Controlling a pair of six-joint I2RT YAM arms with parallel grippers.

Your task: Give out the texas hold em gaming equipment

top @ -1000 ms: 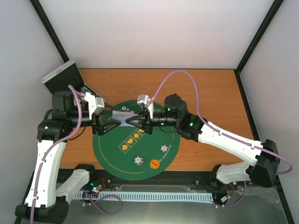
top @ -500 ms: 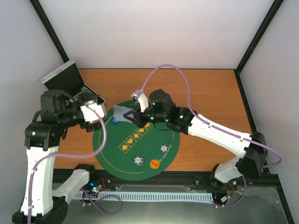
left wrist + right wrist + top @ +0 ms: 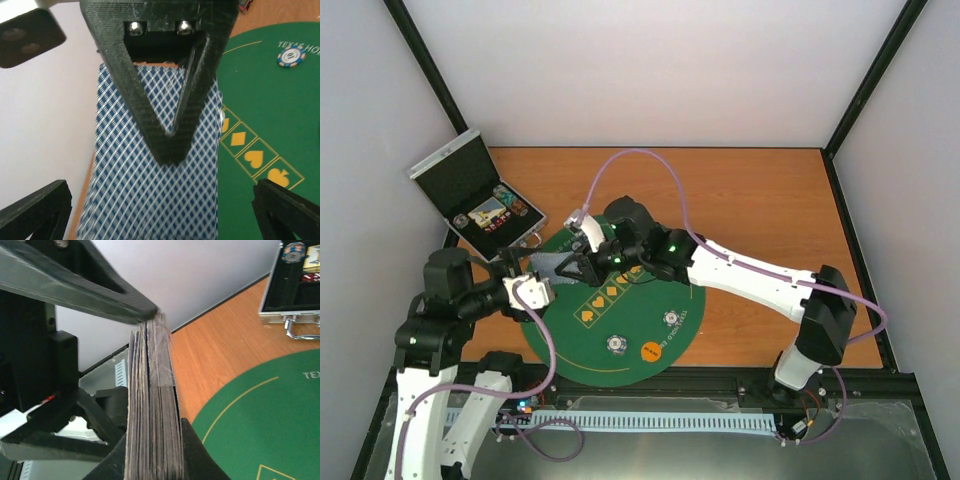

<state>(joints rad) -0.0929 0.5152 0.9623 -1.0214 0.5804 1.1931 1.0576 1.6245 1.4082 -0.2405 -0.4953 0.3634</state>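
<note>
The deck of blue-checked playing cards [image 3: 550,265] hangs above the left rim of the green mat, with my right gripper [image 3: 572,268] shut on it. In the right wrist view the deck [image 3: 152,415] shows edge-on between the right gripper [image 3: 152,455] jaws. My left gripper [image 3: 532,278] stands open just near-left of the deck. Its wide-apart jaws [image 3: 159,200] frame the card back [image 3: 155,190] without touching it. Two patterned chips [image 3: 617,343] [image 3: 672,317] and an orange disc [image 3: 651,350] lie on the mat's near part. A blue-rimmed chip [image 3: 291,56] lies by the mat's lettering.
The round green mat [image 3: 630,310] covers the table's near middle. An open silver case [image 3: 475,195] with chips and cards inside stands at the far left corner, also visible in the right wrist view [image 3: 295,290]. Bare wood lies to the right and far side.
My left gripper opened wider and pulled back toward the near left. The right arm swung left with the deck in its jaws.
</note>
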